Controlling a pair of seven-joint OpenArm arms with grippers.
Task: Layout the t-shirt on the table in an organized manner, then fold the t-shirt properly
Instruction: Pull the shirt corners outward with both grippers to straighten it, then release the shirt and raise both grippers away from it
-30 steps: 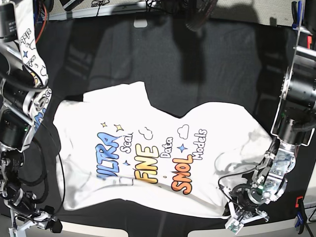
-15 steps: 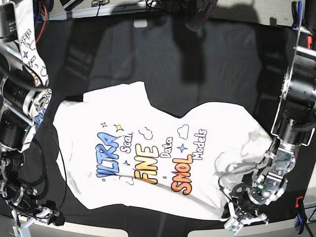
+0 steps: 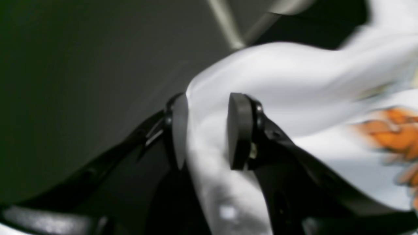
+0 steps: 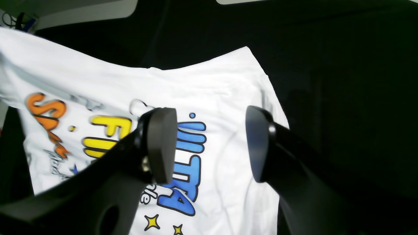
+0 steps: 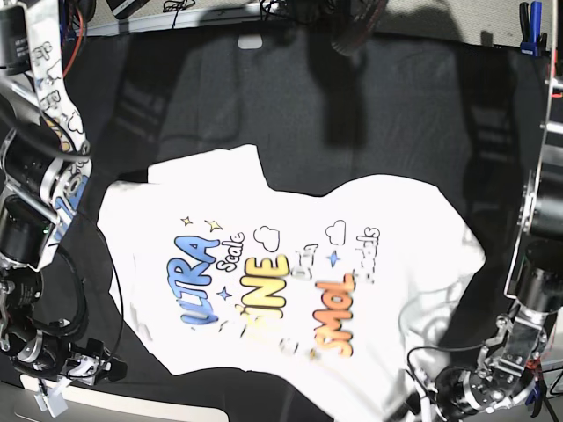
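Shirt: white t-shirt [image 5: 281,264] lies print side up on the black-draped surface [image 5: 396,105], toward its near half, with the lettering running diagonally.
Print: blue, yellow and orange cartoon words with small clouds and stars; the middle of it is blurred in the base view.
Near edge: a fold of white cloth rises at the shirt's corner on the base view's right, by the left arm.
Left tool [image 3: 207,130]: its two pads stand partly apart with a ridge of the shirt's white cloth between them; the cloth touches the pale pad, and whether the dark pad presses it I cannot tell, the wrist view being smeared.
Right tool [image 4: 209,143]: spread wide and holding nothing, poised just off the shirt's edge, beside the end of the blue lettering.
Containers: I can make out none in these views.
Change from earlier: the shirt's near edge on the left arm's side has been drawn toward the surface's front, the print now sits lower and more skewed, and the left arm has risen and moved toward the bottom corner of the base view.
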